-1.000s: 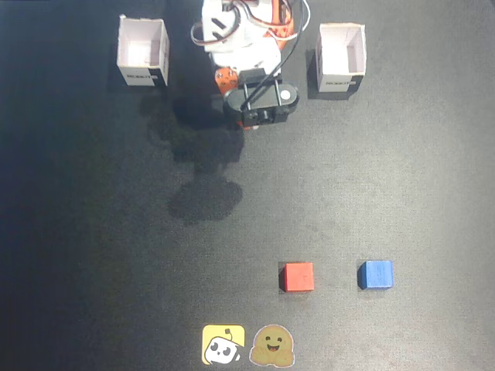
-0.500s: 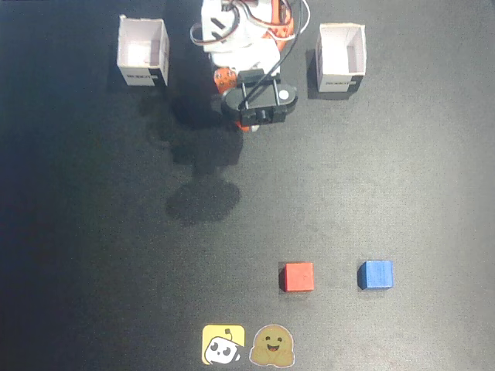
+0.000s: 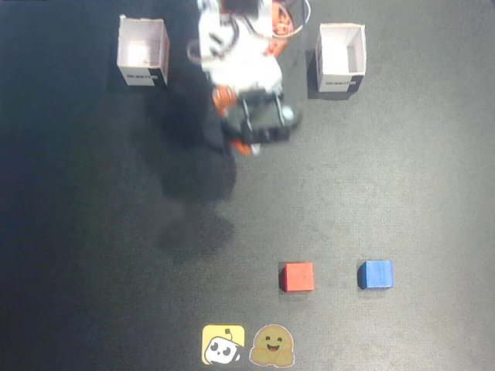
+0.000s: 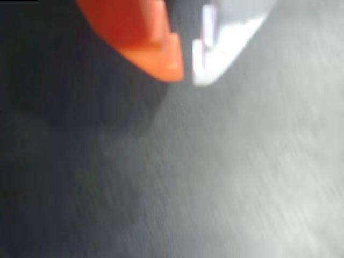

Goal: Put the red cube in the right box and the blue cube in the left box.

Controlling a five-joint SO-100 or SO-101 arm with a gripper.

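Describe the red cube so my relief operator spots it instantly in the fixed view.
Start at the two cartoon stickers on the mat's bottom edge in the fixed view. Just above them sit two small cubes side by side, apart. The red cube is the left one; its twin, the blue cube, differs only in colour.

A dark, matte table (image 3: 402, 178) filled the fixed view from edge to edge, its surface faintly speckled. Soft shadows (image 3: 197, 205) lay across it left of centre, one blotch darker than the rest. Near the bottom edge sat two small stickers, just beside each other: a yellow square sticker (image 3: 223, 345) with a white cartoon face on it, and to its right a brown blob sticker (image 3: 272, 345) with a smiling face. Both lay flat on the table. In the wrist view the table (image 4: 242, 183) showed as a grey, streaked blur, darker toward the left side.
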